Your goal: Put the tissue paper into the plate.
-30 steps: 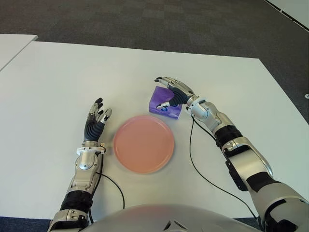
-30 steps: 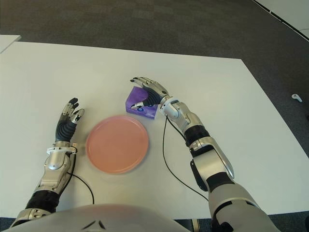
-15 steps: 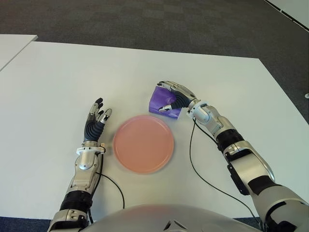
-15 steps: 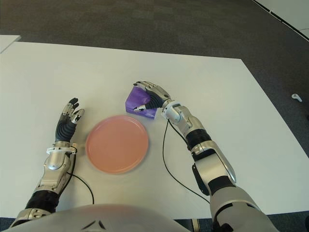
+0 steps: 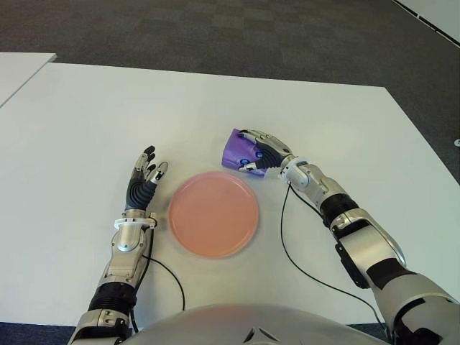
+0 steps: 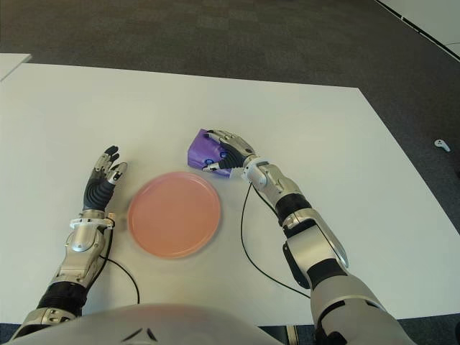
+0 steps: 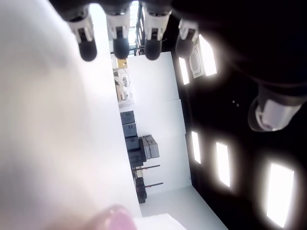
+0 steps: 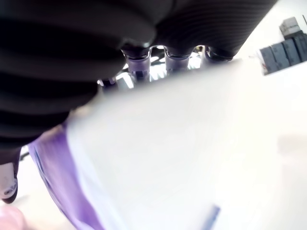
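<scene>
My right hand (image 5: 267, 154) is on the purple tissue paper pack (image 5: 237, 151). My fingers (image 5: 251, 135) curl over the top of the pack and my thumb sits at its near side, but I am not gripping it yet. In the right wrist view the pack fills the space right under my fingers, white on its big face and purple at one edge. The pack is at about 1 o'clock from the pink plate (image 5: 213, 213), just beside the plate's rim but not in it. The pack rests on the white table (image 5: 86, 122).

The plate lies flat on the table in front of me, in the middle. Nothing is in it.

My left hand (image 5: 142, 180) shows at about 9 o'clock from the plate, near its rim but not touching it. My fingers (image 5: 149, 152) there are straight and spread a little, pointing away from me. They hold nothing. The left wrist view shows those fingertips open, with room lights, walls, grey boxes and the table behind them.

A thin black cable (image 5: 302, 259) runs from my right wrist across the table toward my body. Another black cable (image 5: 169, 277) runs back from my left wrist.

Past the far edge of the table is dark carpet floor (image 5: 215, 29).
</scene>
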